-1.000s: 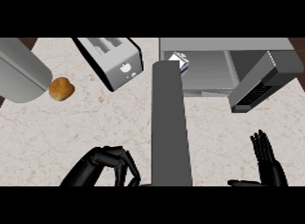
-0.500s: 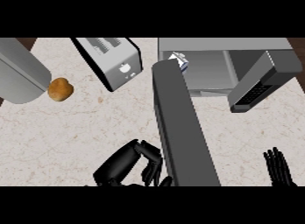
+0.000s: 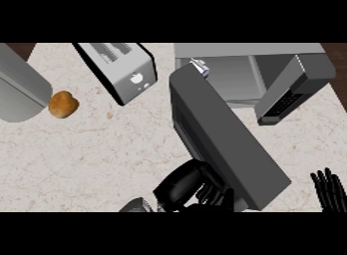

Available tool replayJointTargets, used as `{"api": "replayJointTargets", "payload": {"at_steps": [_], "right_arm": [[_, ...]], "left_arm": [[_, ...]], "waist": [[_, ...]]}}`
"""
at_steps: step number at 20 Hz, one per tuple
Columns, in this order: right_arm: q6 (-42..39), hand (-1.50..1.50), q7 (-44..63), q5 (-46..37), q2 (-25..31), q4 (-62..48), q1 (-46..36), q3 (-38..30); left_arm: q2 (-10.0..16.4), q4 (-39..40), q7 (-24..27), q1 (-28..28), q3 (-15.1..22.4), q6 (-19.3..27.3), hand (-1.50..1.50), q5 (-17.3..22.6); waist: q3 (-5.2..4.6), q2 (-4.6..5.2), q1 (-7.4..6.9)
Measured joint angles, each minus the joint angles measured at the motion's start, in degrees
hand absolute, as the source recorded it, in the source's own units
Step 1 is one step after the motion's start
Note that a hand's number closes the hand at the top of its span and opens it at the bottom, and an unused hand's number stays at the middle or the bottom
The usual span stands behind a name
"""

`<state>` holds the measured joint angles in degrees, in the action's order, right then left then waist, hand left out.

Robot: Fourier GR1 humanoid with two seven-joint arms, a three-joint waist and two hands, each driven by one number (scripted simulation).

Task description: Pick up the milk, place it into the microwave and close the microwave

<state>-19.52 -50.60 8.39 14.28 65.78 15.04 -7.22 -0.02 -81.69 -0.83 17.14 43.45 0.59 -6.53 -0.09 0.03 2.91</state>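
Observation:
The microwave (image 3: 244, 54) stands at the back right with its cavity showing. Its long dark door (image 3: 222, 137) is hinged at the left and stands out toward me, slanting to the right. Only a white tip of the milk (image 3: 198, 64) shows, over the door's hinged end at the left of the cavity. My left hand (image 3: 182, 185) is against the door's outer face near its free end, fingers curled and holding nothing. My right hand (image 3: 331, 190) rests at the lower right edge with its fingers straight up, apart from the door.
A silver toaster (image 3: 125, 69) stands left of the microwave. A brown bread roll (image 3: 62, 103) lies beside a large grey canister (image 3: 11, 89) at the far left. The microwave's keypad panel (image 3: 292, 94) juts out on the right. Speckled counter (image 3: 95, 149) spreads across the left.
The door has swung from pointing straight at me to slanting right, toward the microwave. My left hand moved right and forward with it. The right hand sank toward the lower right edge.

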Motion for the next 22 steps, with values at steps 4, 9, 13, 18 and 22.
{"api": "replayJointTargets", "payload": {"at_steps": [4, 9, 13, 18, 22], "right_arm": [[-1.5, -1.5, 2.3, 2.6, 0.6, 6.3, 0.7, 2.0], [-2.9, -1.5, 4.3, 5.3, 1.9, 12.8, 2.2, 4.1], [-3.5, -1.5, 6.3, 7.4, 2.9, 17.4, 2.5, 5.3], [-4.2, -1.5, 8.5, 9.2, 4.3, 22.1, 2.7, 6.7], [-5.1, -1.5, 10.5, 11.2, 5.4, 25.1, 2.8, 7.4]], "left_arm": [[0.0, 5.1, -1.2, 6.0, 4.2, 5.5, 1.5, 5.8], [0.0, 10.2, -1.0, 11.1, 8.0, 13.0, 1.5, 12.7], [0.0, 12.8, 0.9, 14.3, 9.0, 18.2, -1.5, 18.2], [0.2, 16.0, 4.2, 17.6, 7.9, 22.9, 1.5, 24.4], [0.1, 19.2, 6.6, 21.1, 5.8, 27.1, 1.5, 27.4]], "waist": [[-0.08, 0.16, 1.55], [-0.16, 0.44, 3.79], [-0.2, 0.87, 5.79], [-0.24, 1.66, 8.33], [-0.25, 2.06, 9.69]]}}
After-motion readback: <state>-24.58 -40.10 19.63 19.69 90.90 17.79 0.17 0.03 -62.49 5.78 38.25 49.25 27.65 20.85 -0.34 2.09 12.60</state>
